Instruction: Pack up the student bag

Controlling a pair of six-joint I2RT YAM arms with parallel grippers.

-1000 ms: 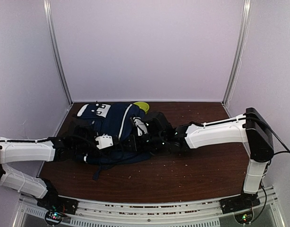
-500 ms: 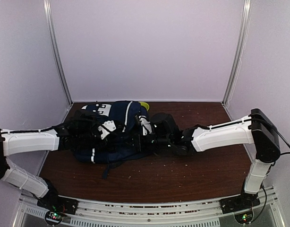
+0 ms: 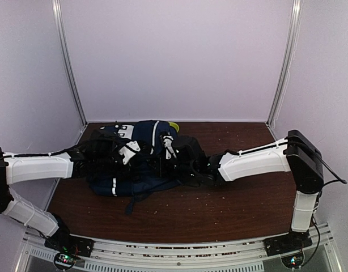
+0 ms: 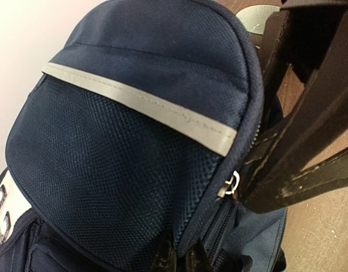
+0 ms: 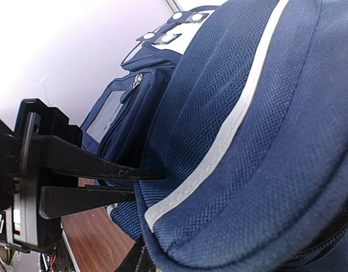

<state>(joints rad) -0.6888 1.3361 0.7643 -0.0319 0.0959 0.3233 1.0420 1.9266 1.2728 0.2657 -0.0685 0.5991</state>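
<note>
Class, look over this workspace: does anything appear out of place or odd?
Pale crumbs are scattered over the brown table, and a yellow-green object peeks out from behind the backpack.

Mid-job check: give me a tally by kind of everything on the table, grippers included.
Navy student bag: 1
Yellow-green item, mostly hidden behind the bag: 1
Grippers, left gripper and right gripper: 2
Total: 4
</note>
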